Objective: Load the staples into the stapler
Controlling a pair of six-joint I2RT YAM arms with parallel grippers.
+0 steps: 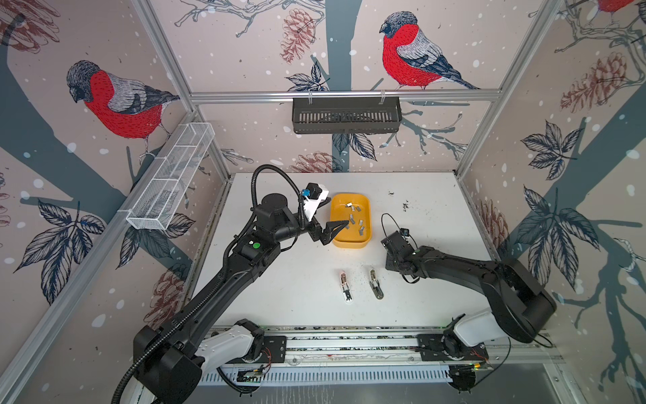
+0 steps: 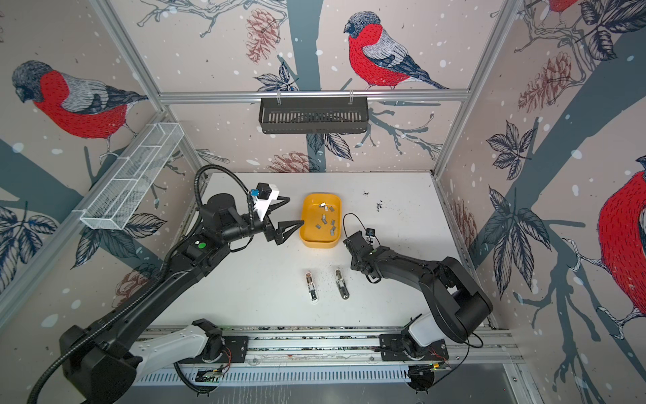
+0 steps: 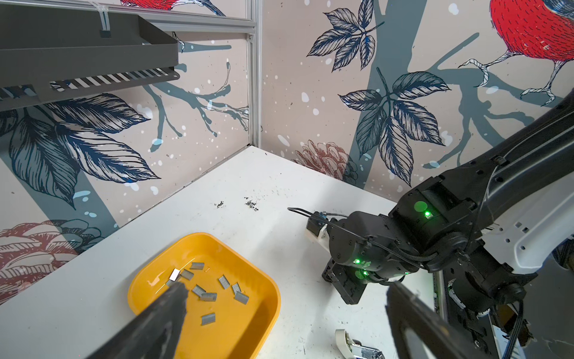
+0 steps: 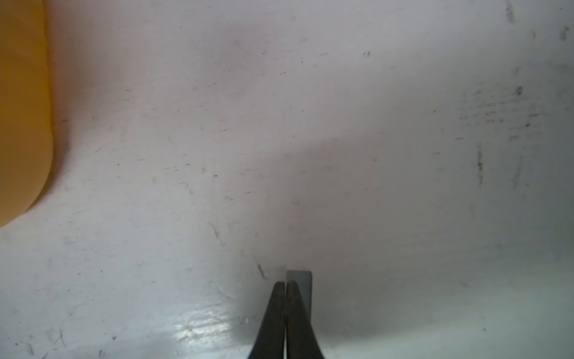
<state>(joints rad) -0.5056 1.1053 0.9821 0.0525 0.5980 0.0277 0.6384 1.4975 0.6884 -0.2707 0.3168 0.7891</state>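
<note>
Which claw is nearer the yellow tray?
Left: left claw hangs open over the tray rim; right claw, shut on a staple strip, sits beside the tray, apart.

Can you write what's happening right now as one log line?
left gripper: open, at tray | right gripper: shut on strip | staplers: untouched

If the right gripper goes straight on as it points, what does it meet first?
The white table, beside the yellow tray; the staple strip at the tips of the right gripper likely touches first.
</note>
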